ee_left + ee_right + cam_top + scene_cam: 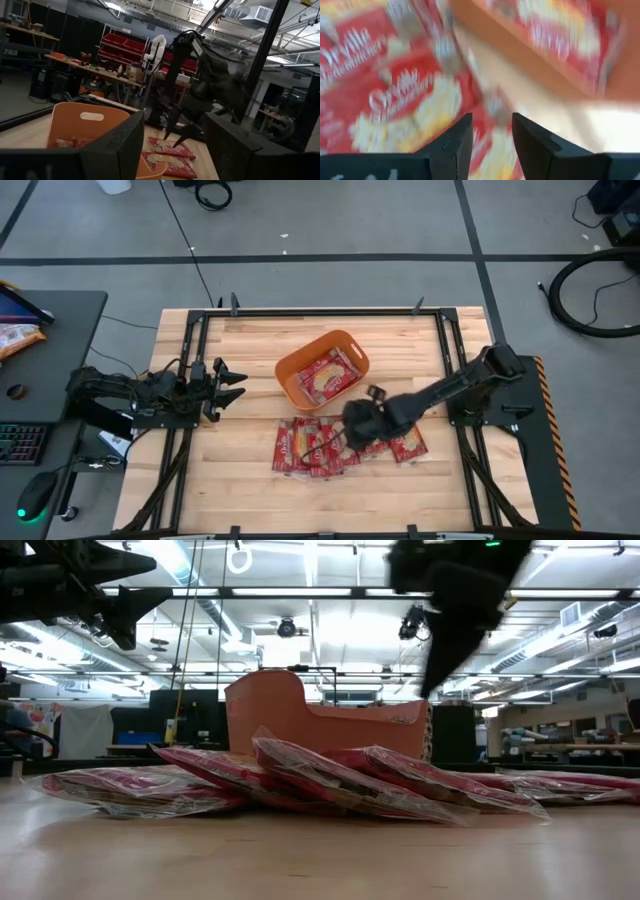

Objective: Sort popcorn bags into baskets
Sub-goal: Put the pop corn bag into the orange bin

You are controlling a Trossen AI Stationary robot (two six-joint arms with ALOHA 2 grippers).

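Popcorn bags (312, 446), flat glossy red packets, lie beneath the right gripper (352, 427), jaws apart; left jaws apart too.

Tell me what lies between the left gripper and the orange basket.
Only bare wooden table top, by the high view: the left gripper waits at the table's left side, apart from the orange basket.

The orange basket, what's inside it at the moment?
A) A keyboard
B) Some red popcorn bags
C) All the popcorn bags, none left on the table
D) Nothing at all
B: the high view shows red popcorn bags lying inside the orange basket, while more bags lie on the wooden table under the right pincer.
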